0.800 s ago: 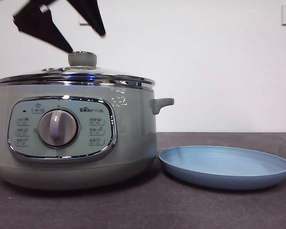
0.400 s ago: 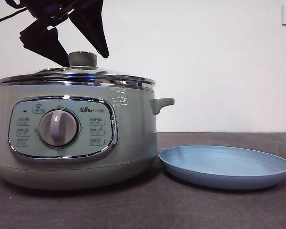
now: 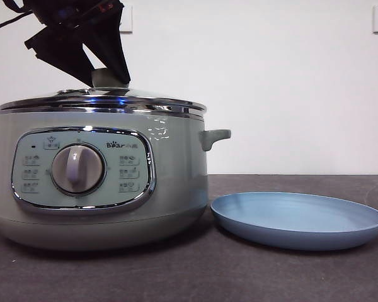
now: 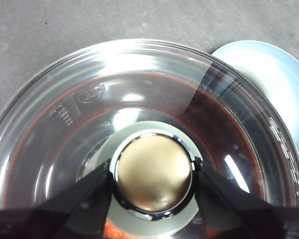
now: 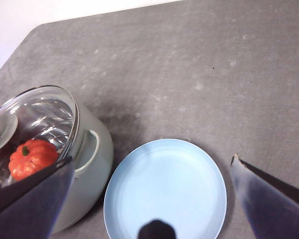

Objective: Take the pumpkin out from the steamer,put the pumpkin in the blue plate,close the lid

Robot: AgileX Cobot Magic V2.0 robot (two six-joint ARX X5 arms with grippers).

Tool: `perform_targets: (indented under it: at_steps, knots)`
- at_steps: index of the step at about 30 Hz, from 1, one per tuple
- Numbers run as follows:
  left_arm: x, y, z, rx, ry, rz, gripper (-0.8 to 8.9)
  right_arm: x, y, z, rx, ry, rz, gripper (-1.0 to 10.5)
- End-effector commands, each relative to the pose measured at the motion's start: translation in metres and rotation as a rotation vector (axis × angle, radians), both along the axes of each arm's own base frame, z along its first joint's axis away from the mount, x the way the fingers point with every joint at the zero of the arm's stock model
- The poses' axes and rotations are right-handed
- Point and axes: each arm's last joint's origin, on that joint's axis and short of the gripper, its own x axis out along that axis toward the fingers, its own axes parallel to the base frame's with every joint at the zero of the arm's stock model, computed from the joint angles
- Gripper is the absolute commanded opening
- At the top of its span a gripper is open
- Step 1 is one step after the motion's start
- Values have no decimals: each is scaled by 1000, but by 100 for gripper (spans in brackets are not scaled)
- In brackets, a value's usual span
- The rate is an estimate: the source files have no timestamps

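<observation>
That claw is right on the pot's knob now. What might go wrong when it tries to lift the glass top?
The left gripper has its jaws on either side of the lid's round knob; the knob is smooth and shiny, so it may slip out and the glass drop back onto the steamer. The blue plate lies close beside the steamer, so a swinging lid might knock it. The pumpkin sits just under the glass.

You can read "Bear" on the steamer (image 3: 101,182) control panel (image 3: 82,170), above the dial (image 3: 77,168); the small button labels around it stay illegible.
</observation>
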Motion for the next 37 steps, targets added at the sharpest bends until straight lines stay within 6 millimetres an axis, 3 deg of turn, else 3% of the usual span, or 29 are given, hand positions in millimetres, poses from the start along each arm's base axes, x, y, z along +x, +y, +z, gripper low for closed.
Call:
perform_targets:
  at_steps: [1, 8, 12, 23, 29, 34, 37]
  knots:
    - [0, -2, 0, -5, -13, -30, -9, 0, 0, 1, 1, -8, -1, 564]
    - [0, -3, 5, -19, -43, -33, -9, 0, 0, 1, 0, -8, -4, 564]
    - [-6, 1, 20, -46, -98, -32, -9, 0, 0, 2, 6, -12, 2, 564]
    - [-62, 33, 83, -123, -391, 63, -9, 2, 6, 8, 26, -83, 46, 564]
    - [-107, 60, 109, -126, -532, 169, -9, 14, 28, 11, 87, -143, 227, 567]
    - [-141, 81, 118, -92, -600, 274, -9, 36, 65, 4, 91, -94, 372, 583]
    - [-157, 91, 119, -68, -614, 322, -9, 53, 92, 2, 84, -43, 446, 659]
